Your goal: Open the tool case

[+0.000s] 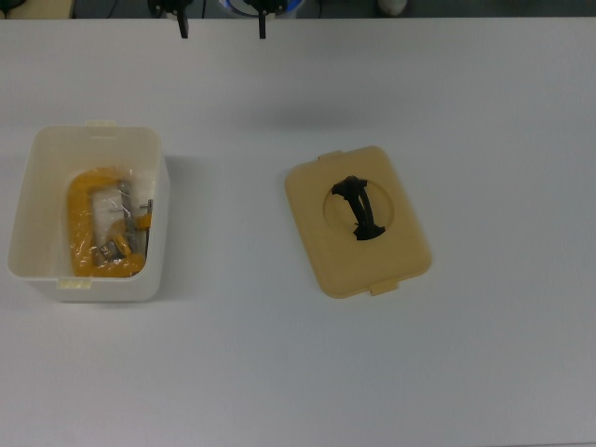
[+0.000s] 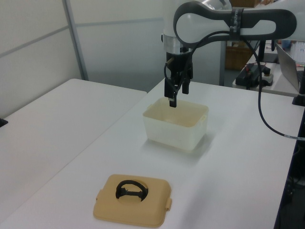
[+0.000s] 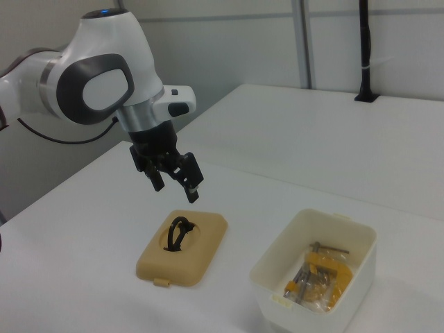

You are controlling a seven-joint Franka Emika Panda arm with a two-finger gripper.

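The tool case stands open in two parts. Its white tub point(image 1: 156, 275) point(image 2: 177, 129) point(image 3: 274, 291) sits at the top view's left, holding a yellow clamp and metal tools point(image 1: 107, 225) point(image 3: 318, 277). The tan lid point(image 1: 396, 263) point(image 2: 136, 212) point(image 3: 205, 246) lies flat on the table, apart from the tub, with its black handle point(image 1: 361, 210) point(image 3: 177, 232) in the round recess. My gripper point(image 1: 223, 26) point(image 2: 171, 95) point(image 3: 176, 189) hangs open and empty high above the table, off the far side of both parts at the top view's upper edge.
A white table point(image 1: 307, 372) carries both parts. A second white table point(image 2: 43, 124) stands to the left view's left right against the first. Cables and desk gear point(image 2: 257, 71) sit behind the arm. A black post point(image 3: 364, 48) rises at the right view's far edge.
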